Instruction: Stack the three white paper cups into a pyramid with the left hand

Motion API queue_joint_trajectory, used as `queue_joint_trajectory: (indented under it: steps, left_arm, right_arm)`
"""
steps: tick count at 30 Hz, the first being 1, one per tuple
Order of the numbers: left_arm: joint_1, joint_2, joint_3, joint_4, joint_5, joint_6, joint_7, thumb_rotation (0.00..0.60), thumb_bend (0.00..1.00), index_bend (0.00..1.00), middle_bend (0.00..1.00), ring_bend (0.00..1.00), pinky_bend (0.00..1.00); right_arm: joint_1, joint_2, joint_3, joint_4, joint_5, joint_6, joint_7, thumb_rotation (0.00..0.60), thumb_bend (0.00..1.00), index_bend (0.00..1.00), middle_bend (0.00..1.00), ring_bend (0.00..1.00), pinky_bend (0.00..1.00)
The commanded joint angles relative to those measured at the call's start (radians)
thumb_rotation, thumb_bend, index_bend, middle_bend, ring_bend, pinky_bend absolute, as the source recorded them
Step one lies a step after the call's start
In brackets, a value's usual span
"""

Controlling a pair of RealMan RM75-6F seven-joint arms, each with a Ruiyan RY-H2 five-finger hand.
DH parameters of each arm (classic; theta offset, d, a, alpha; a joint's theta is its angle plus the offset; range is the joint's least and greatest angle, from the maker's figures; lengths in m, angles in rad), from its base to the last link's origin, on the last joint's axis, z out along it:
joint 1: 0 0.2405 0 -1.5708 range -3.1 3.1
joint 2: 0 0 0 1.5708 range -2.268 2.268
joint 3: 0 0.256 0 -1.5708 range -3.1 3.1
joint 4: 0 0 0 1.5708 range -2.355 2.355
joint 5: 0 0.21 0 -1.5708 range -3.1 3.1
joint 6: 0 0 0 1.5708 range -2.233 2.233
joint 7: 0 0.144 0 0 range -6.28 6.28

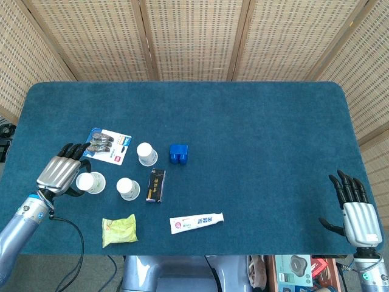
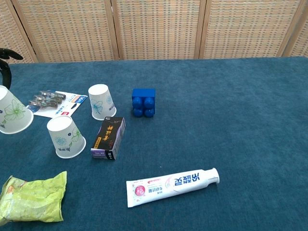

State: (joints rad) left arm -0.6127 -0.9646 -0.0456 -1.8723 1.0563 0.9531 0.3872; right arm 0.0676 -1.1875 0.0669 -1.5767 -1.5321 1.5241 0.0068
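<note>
Three white paper cups with a flower print stand upside down at the table's left. My left hand (image 1: 59,174) grips the leftmost cup (image 1: 90,182), which shows at the chest view's left edge as cup (image 2: 12,116), slightly tilted and low over the cloth. A dark fingertip (image 2: 6,53) shows above it. The second cup (image 1: 127,188) (image 2: 65,136) stands to its right, apart from it. The third cup (image 1: 146,153) (image 2: 101,101) stands further back. My right hand (image 1: 355,208) hovers open at the front right edge, holding nothing.
A battery pack (image 1: 107,145) lies behind the cups. A black box (image 1: 157,185) lies right of the second cup, a blue block (image 1: 179,152) behind it. A toothpaste tube (image 1: 196,223) and a green packet (image 1: 119,230) lie near the front edge of the blue table (image 1: 255,134).
</note>
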Motion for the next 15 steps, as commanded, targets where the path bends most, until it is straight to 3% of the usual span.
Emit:
queue_joint_trajectory:
  steps: [1, 15]
  left_arm:
    - [-0.015, -0.039, 0.002, 0.028, -0.032, -0.019, 0.018, 0.600, 0.16, 0.45, 0.00, 0.00, 0.00]
    - [-0.046, -0.136, 0.017, 0.086, -0.119, -0.013, 0.107, 0.600, 0.16, 0.45, 0.00, 0.00, 0.00]
  right_arm:
    - [-0.001, 0.001, 0.001, 0.000, 0.000, 0.002, 0.002, 0.600, 0.00, 0.00, 0.00, 0.00, 0.00]
    - [-0.001, 0.003, 0.004, 0.002, 0.006, 0.000, 0.014, 0.600, 0.00, 0.00, 0.00, 0.00, 0.00]
